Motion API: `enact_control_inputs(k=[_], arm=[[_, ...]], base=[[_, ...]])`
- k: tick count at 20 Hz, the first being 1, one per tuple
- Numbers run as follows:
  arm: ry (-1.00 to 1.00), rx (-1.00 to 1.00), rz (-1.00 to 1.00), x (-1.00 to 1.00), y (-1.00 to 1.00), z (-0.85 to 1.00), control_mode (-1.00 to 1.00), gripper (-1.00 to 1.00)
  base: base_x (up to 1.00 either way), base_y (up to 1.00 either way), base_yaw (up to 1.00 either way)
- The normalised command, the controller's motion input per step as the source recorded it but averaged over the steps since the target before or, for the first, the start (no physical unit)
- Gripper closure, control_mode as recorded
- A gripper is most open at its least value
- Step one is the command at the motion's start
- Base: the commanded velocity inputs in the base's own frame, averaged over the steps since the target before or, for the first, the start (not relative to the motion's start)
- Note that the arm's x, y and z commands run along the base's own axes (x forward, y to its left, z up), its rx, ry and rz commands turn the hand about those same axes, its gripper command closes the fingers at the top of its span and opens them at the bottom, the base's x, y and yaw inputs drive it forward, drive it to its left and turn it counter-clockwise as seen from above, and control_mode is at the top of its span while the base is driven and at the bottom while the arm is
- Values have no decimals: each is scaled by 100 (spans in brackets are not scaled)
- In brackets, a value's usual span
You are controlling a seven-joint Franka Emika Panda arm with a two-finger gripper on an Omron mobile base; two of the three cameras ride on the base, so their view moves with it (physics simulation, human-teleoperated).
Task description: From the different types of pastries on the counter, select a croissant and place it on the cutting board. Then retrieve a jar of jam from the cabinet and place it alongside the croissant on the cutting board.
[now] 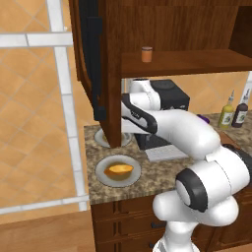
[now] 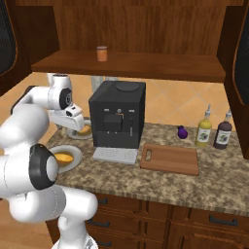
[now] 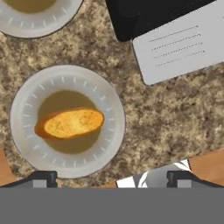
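My gripper (image 3: 111, 178) is open, its two fingertips (image 3: 41, 177) wide apart, and it hangs above the counter (image 3: 144, 118) left of the coffee machine. In the hand view a white plate (image 3: 26, 131) below it holds an oval orange-brown pastry (image 3: 70, 123). A second plate (image 3: 52, 24), farther back, carries a paler pastry, apparently the croissant (image 2: 85, 129), partly behind my hand (image 2: 70, 121). The jar of jam (image 2: 101, 53) stands on the cabinet shelf (image 2: 146, 64). The cutting board (image 2: 170, 159) lies bare, right of the machine.
The black coffee machine (image 2: 116, 114) and its grey drip tray (image 2: 115, 155) stand between the plates and the board. The open cabinet door (image 1: 96, 59) hangs over the counter's left end. A yellow bottle (image 2: 204, 132), a dark bottle (image 2: 223, 133) and a small purple thing (image 2: 182, 131) sit at the back right.
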Motion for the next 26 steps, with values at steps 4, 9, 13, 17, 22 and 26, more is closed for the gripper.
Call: enact_control_inputs(k=[4, 9, 13, 17, 22, 26], arm=[[-5, 0, -18, 27, 32, -25, -100, -100], [-2, 1, -13, 32, 17, -18, -100, -100], [0, 1, -13, 48, 2, -16, -100, -100], [3, 0, -12, 48, 11, -25, -100, -100], [2, 0, -10, 46, 15, -27, -100, -100], [2, 0, -8, 60, 1, -19, -100, -100]], base=[[0, 0, 0], [0, 0, 0], [0, 0, 0], [0, 0, 0], [0, 0, 0], [0, 0, 0]])
